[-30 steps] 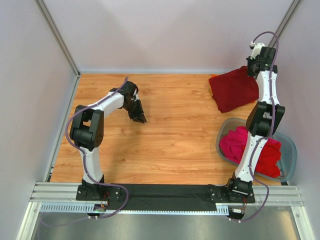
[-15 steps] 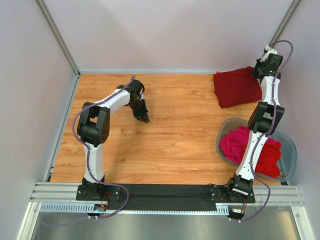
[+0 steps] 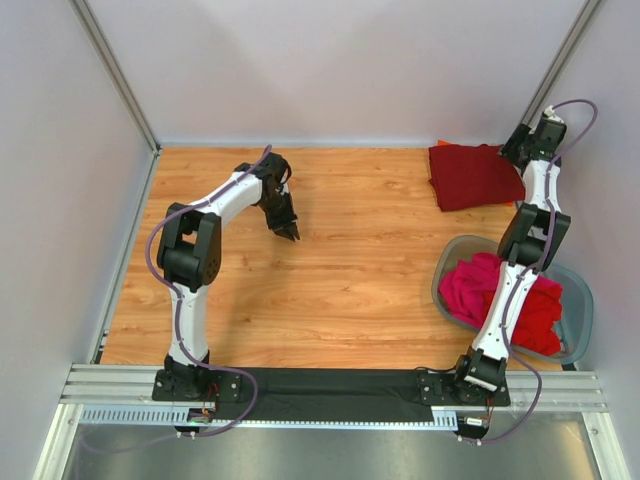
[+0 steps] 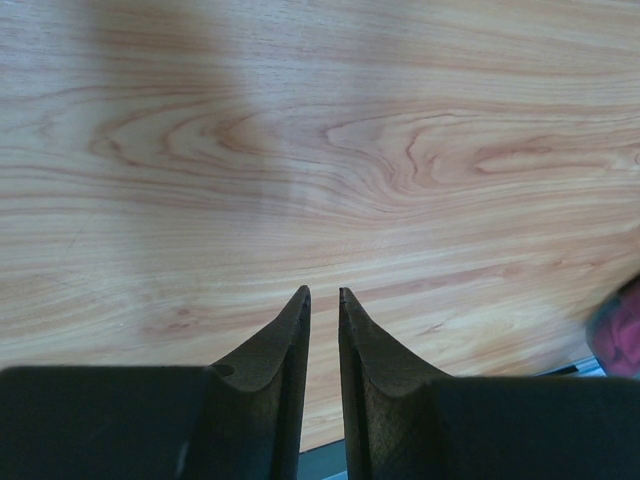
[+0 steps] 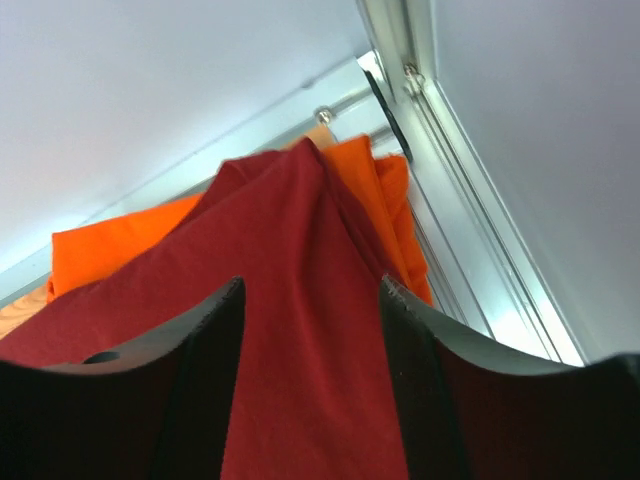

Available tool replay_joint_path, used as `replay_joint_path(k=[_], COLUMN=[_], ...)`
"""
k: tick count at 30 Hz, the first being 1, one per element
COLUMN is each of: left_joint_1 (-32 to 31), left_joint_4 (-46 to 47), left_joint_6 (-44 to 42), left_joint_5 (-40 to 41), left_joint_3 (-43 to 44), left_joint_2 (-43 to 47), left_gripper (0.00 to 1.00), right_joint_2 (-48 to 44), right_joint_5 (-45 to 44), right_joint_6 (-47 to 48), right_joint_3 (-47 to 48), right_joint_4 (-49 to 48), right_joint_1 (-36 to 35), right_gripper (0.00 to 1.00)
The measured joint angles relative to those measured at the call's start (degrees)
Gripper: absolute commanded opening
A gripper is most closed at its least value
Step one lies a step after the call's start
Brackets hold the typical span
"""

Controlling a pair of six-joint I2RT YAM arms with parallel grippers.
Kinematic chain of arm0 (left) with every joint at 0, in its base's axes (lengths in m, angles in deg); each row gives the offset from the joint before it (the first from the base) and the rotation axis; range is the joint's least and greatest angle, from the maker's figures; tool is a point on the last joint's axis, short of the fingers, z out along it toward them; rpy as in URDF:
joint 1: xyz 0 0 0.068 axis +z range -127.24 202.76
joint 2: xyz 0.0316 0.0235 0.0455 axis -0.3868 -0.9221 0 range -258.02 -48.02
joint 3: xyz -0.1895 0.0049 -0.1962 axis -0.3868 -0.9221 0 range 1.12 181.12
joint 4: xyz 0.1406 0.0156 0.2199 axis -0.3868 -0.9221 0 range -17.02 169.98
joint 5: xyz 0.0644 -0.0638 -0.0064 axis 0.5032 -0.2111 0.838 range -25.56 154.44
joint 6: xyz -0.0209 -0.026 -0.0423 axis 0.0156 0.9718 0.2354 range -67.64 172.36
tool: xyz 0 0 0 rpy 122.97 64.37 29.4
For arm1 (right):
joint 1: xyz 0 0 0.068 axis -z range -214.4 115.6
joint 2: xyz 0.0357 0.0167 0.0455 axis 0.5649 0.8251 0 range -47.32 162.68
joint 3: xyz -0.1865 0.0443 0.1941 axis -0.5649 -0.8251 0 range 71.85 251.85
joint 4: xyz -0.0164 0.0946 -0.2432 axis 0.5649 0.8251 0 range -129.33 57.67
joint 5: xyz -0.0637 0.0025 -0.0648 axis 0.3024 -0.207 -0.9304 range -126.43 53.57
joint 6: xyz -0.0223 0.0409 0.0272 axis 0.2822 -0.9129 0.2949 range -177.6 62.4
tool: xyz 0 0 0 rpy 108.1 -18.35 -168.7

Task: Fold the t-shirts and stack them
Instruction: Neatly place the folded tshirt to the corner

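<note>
A dark maroon t-shirt [image 3: 475,176] lies folded at the table's far right corner. In the right wrist view the same maroon shirt [image 5: 300,330] rests on a bright orange t-shirt [image 5: 110,255], whose edges stick out beneath it. My right gripper [image 3: 516,152] hovers at the maroon shirt's far right edge. Its jaws [image 5: 310,290] stand wide open over the cloth and grip nothing. My left gripper [image 3: 291,234] hangs over bare wood left of centre. Only a narrow gap separates its fingertips [image 4: 324,292], and nothing is between them.
A grey translucent tub [image 3: 586,300] stands at the near right, holding a magenta-pink shirt [image 3: 468,285] and a red shirt [image 3: 535,318]. White walls and aluminium posts close the table at the back and sides. A metal rail [image 5: 470,230] runs right beside the stacked shirts.
My right gripper has carried the maroon shirt's edge toward the far right corner and opened, letting it go. The shirt now lies flatter and squarer. The left gripper has shifted slightly right.
</note>
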Motion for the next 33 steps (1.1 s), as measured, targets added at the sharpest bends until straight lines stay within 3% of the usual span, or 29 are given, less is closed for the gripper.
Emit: replay_joint_path(k=[3,9,18,28,33], left_joint_1=[0.0,-0.3,-0.8,-0.8,-0.8], left_joint_4=[0.3,2.9,5.2,6.4,4.6], left_joint_6=[0.0,0.0,0.3,2.0,1.9], left_joint_5=[0.0,-0.3,-0.4,-1.2,-0.3], left_joint_3=[-0.2,-6.0,-11.4,-10.4,-9.6], left_joint_2=[0.1,3.4,6.8,6.7,7.8], left_gripper=[0.24,0.24,0.24,0.24,0.24], right_joint_2=[-1.9,-8.3,-8.3,-1.7,-2.7], right_joint_5=[-2.4,-4.9,-3.6,-11.5,-15.0], right_joint_6=[-0.5,-0.5,-1.5,-3.8,-4.0], right_joint_3=[-3.1,-10.6,-10.5,-7.8,-9.0], right_joint_4=[0.4,0.9,-0.2,-1.4,-0.8], right_joint_1=[-0.1,-0.3,-0.4,-0.5,-0.9], right_gripper=[0.58,0.3,0.13,0.13,0.21])
